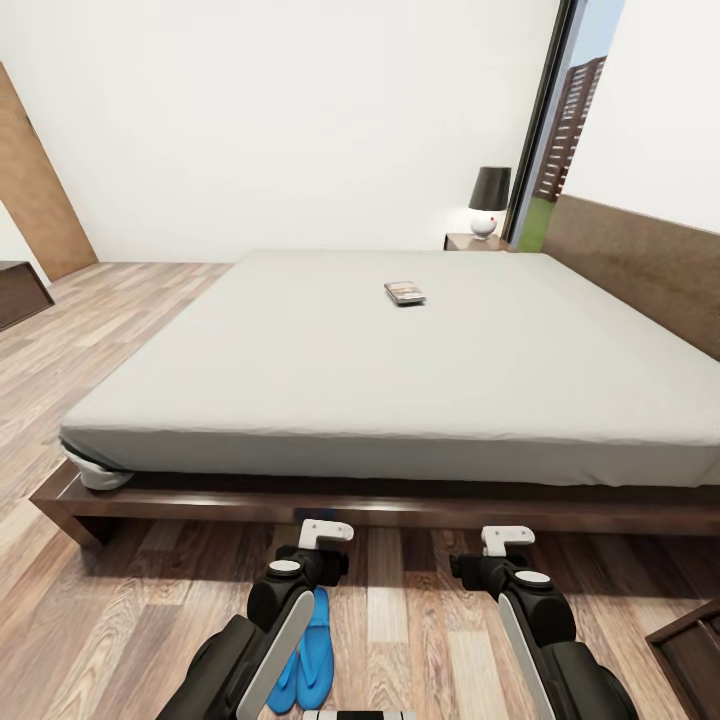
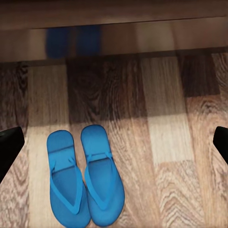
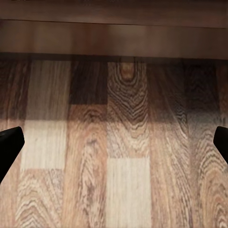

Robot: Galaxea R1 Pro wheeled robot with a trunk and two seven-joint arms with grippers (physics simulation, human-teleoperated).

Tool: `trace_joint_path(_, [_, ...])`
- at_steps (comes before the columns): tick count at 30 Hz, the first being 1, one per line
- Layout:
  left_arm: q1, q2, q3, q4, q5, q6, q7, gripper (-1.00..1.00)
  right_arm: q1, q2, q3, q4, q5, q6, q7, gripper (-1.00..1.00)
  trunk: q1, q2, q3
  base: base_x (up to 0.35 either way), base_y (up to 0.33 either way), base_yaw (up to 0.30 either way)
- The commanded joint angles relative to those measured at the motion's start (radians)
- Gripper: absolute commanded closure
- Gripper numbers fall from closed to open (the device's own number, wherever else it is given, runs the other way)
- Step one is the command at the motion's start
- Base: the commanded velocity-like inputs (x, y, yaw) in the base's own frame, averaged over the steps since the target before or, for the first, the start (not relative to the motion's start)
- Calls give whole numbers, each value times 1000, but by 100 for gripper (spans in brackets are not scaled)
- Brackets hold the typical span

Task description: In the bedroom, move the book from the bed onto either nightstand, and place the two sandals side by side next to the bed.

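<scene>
One book lies on the bed, upper centre of the head view. Two sandals lie touching, side by side, on the floor at lower left. Both grippers, left and right, have fingers released, empty.

I see the book on the bed, frame centre; sandals side by side on the floor before it, lower left; nightstand behind, upper right.

Wood-plank floor spans most of the frame; the bed's dark frame runs along the top; spread black fingertips show at both side edges.
</scene>
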Motion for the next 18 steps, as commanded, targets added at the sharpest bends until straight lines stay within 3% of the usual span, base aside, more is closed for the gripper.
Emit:
trace_joint_path(1, [-1, 0, -1, -1, 11, 2, 10, -100, -1, 0, 1, -1, 0, 5, -5, -100, 0, 0, -1, 0, 0, 0])
trace_joint_path(18, [-1, 0, -1, -4, 8, 4, 15, -100, 5, -1, -1, -5, -1, 1, -5, -100, 0, 0, -1, 0, 0, 0])
